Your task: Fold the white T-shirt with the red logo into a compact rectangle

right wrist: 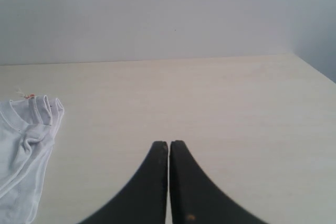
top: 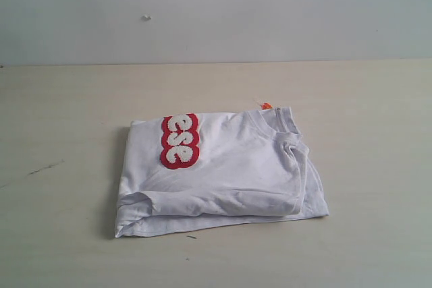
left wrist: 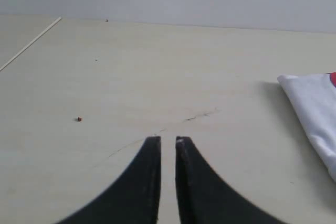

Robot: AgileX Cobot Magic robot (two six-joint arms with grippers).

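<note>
The white T-shirt [top: 223, 173] lies folded into a rough rectangle in the middle of the table. The red logo [top: 179, 141] shows partly on top, at its far left part, with three white letters visible. The ribbed collar [top: 280, 123] and orange neck tag [top: 266, 106] sit at its far right corner. Neither gripper appears in the exterior view. My left gripper [left wrist: 168, 140] hovers over bare table, its jaws almost together with a thin slit and nothing between; the shirt's edge [left wrist: 315, 108] is well off to one side. My right gripper [right wrist: 169, 143] is shut and empty, apart from the shirt's collar side [right wrist: 21, 145].
The light wooden table [top: 67, 112] stretches wide around the shirt, and a plain pale wall [top: 216, 11] stands behind it. A thin dark scratch [left wrist: 202, 115] and a tiny reddish speck [left wrist: 79, 119] mark the table near my left gripper.
</note>
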